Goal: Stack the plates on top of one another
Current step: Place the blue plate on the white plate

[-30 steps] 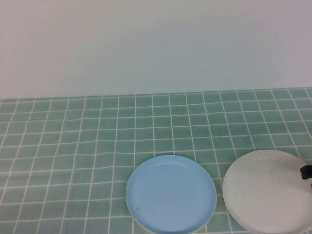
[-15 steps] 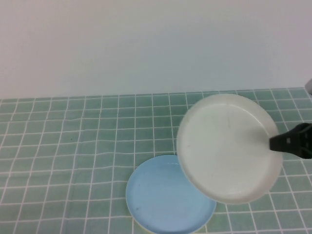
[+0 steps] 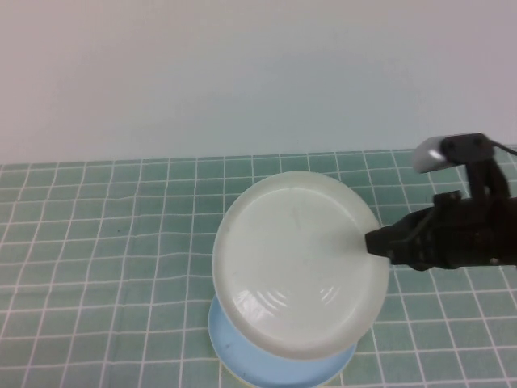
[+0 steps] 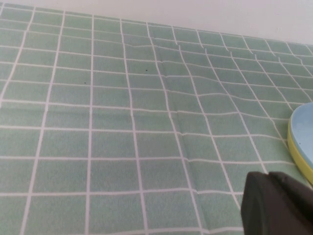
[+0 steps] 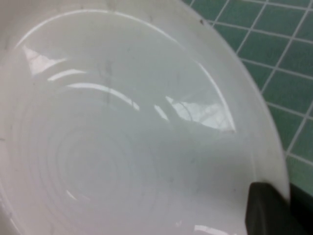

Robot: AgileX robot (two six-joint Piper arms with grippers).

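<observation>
Pinching the right rim of the round white plastic plate (image 3: 299, 263), my right end effector (image 3: 373, 242) holds it tilted above the light blue plate (image 3: 279, 364), which sits on the yellow plate (image 4: 299, 156) at the near edge of the green tiled surface (image 3: 105, 242). My left end effector (image 4: 276, 205), clenched empty, hovers beside that stack.

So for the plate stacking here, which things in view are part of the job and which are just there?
Part of the job:
- white plate, held above the table by the shut right gripper
- light blue plate
- yellow plate, under the blue one

Just there:
- green checked tablecloth
- left gripper, shut, low beside the stack
</observation>
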